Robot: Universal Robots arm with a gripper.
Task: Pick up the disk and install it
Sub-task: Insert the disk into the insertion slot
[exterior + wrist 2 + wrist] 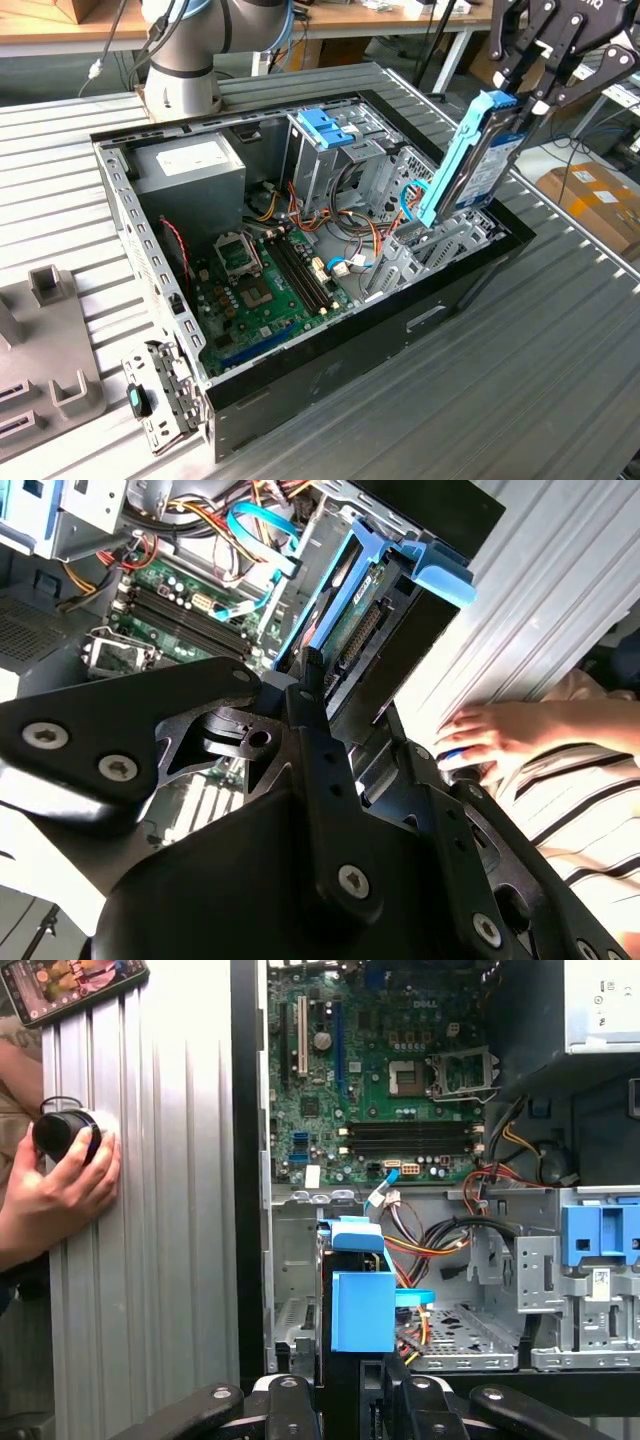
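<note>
Blue-framed disk point(480, 165) pinched edge-up by tool point(520, 98), lower end inside PC case point(350, 360) by its black wall; prob. angled for slotting in.

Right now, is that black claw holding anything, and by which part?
Yes: the black gripper is shut on the flat silver-metal disk with a blue plastic frame, holding it by its upper end.

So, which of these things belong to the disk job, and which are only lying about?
Job: disk, held tilted over the open computer case by the shut gripper.
Lying about: power-supply box, grey blocks on the table, phone, person's hand.
</note>
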